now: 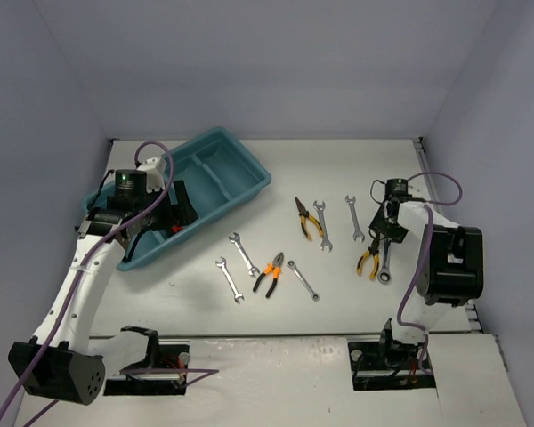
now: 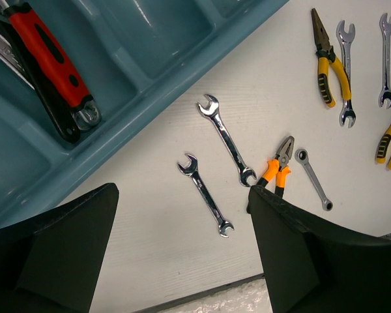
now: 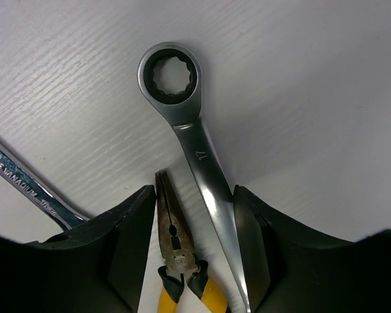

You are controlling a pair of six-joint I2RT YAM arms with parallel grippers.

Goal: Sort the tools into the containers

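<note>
Tools lie spread over the white table point(image 1: 338, 160) in the top view. The teal tray point(image 1: 205, 158) sits askew at the left, and the left gripper point(image 1: 176, 215) hangs over its near end. On the table between the arms are a longer open-end wrench point(image 1: 243, 253), a shorter open-end wrench point(image 1: 229, 278) and orange-handled pliers point(image 1: 269, 274). Long-nose pliers point(image 1: 306, 218) lie further right. The right gripper point(image 1: 384, 233) is low over the yellow-handled pliers point(image 1: 368, 261) and the ratchet wrench point(image 1: 387, 267), which lie side by side.

In the left wrist view the gripper's dark fingers point(image 2: 58, 254) are spread wide with nothing between them. Table and the longer and shorter wrenches show below. A red-handled adjustable wrench point(image 2: 49, 62) lies inside one tray compartment at the upper left, along its length.

In the right wrist view both fingers point(image 3: 117, 254) are down at the table, straddling two tools at once. These are the nose of the yellow-handled pliers and the shank of the ratchet wrench (stamped 17), whose ring end pokes out ahead. A strip of table shows between one finger and the pliers, so the jaws are only partly closed and nothing is clamped. The other finger seems to touch the wrench shank, though the gap there is too fine to judge. A stamped silver wrench point(image 3: 23, 176) passes under the edge of the first finger.
</note>
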